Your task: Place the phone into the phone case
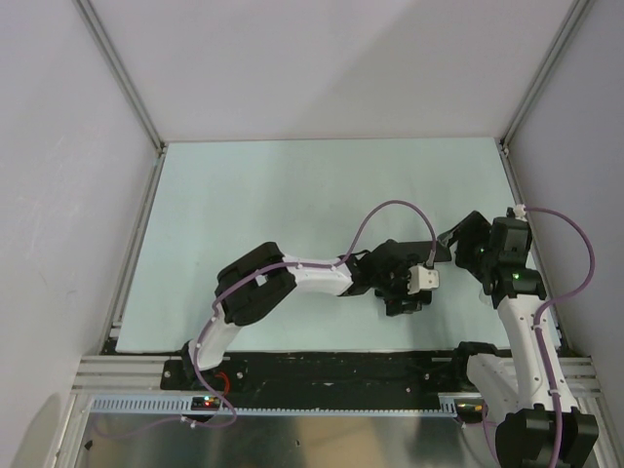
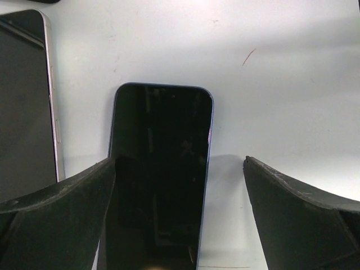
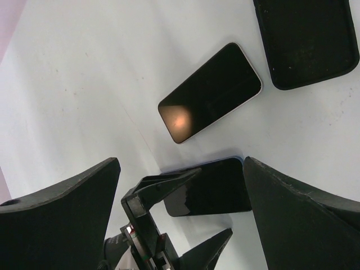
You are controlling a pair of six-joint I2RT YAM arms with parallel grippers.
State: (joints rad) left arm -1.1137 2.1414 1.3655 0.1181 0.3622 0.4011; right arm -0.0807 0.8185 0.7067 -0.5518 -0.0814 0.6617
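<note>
We see a pale matte tabletop w/ faint scuffs, boxed in by plain lavender-grey walls and alu. frame rails. L gripper is spread wide, low over the dark-rimmed phone, which lies flat, screen up. The silver-rimmed phone sits just beside it, w/ the black phone case near, apart. R gripper is wide too, holding nothing.

You are looking down past the right gripper, its jaws standing wide apart and holding nothing. The left gripper is reaching in at lower centre, fingers spread over one end of the dark phone, which is lying flat on the table; contact cannot be told. A pale-rimmed phone is lying diagonally just beyond, apart, catching glare. The case is sitting at upper right, near it, not touching.
</note>
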